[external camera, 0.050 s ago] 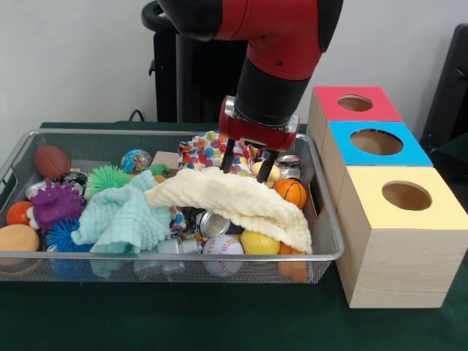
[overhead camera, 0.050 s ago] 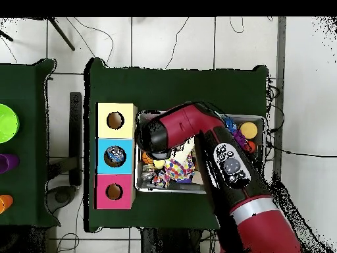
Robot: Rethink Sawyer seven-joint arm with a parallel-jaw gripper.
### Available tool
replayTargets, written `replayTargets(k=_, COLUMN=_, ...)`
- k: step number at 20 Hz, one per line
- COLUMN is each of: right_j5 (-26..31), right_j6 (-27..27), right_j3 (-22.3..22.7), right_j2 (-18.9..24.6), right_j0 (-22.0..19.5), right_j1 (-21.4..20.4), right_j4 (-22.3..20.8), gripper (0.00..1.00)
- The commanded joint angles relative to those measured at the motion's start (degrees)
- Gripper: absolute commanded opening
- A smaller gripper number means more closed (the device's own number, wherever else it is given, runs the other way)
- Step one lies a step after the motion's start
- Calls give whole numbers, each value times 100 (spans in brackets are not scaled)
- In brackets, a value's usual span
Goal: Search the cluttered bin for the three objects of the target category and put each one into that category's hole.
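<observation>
One wire bin (external camera, 0.050 s ago: pixel 325 219) is sitting on the green table (external camera, 0.050 s ago: pixel 219 322), and three wooden boxes are standing in a row just beside its right edge: a red-topped box (external camera, 0.050 s ago: pixel 356 104), a blue-topped box (external camera, 0.050 s ago: pixel 376 142) and a yellow-topped box (external camera, 0.050 s ago: pixel 404 197), each showing one round hole in its top. In the overhead view something patterned is lying inside the blue box's hole.

Three cloths are lying in the bin: a cream towel (external camera, 0.050 s ago: pixel 234 201) draped across the middle and right, a mint knitted cloth (external camera, 0.050 s ago: pixel 124 216) to its left, and a spotted multicoloured cloth (external camera, 0.050 s ago: pixel 205 152) at the far edge. Balls are showing among them: a small basketball (external camera, 0.050 s ago: pixel 292 192), a baseball (external camera, 0.050 s ago: pixel 221 248), a yellow ball (external camera, 0.050 s ago: pixel 259 243), a brown football (external camera, 0.050 s ago: pixel 51 161), and a globe-patterned ball (external camera, 0.050 s ago: pixel 135 159). Three spiky toys, purple (external camera, 0.050 s ago: pixel 55 205), green (external camera, 0.050 s ago: pixel 106 179) and blue (external camera, 0.050 s ago: pixel 62 238), are crowding the left end. Crushed cans (external camera, 0.050 s ago: pixel 212 223) are peeking out under the towel.

The gripper (external camera, 0.050 s ago: pixel 246 167) is hanging over the towel's far edge with its two dark fingers spread apart, holding nothing, tips just touching or nearly touching the fabric. The bin is looking packed, with little bare mesh; the table strip in front is lying free.
</observation>
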Motion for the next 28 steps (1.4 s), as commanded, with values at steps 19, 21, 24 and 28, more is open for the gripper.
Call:
replayTargets(k=19, right_j5=-502, right_j6=-1042, right_j3=52, right_j2=6, right_j0=-434, right_j1=28, right_j4=55, gripper=100)
replayTargets(k=21, right_j5=-500, right_j6=-1170, right_j3=46, right_j2=48, right_j0=-510, right_j1=21, right_j4=47, gripper=100)
replayTargets(k=24, right_j5=-440, right_j6=-1329, right_j3=-6, right_j2=112, right_j0=-601, right_j1=41, right_j4=52, gripper=100)
replayTargets(k=28, right_j5=-360, right_j6=-1520, right_j3=-59, right_j2=196, right_j0=-731, right_j1=53, right_j4=61, gripper=100)
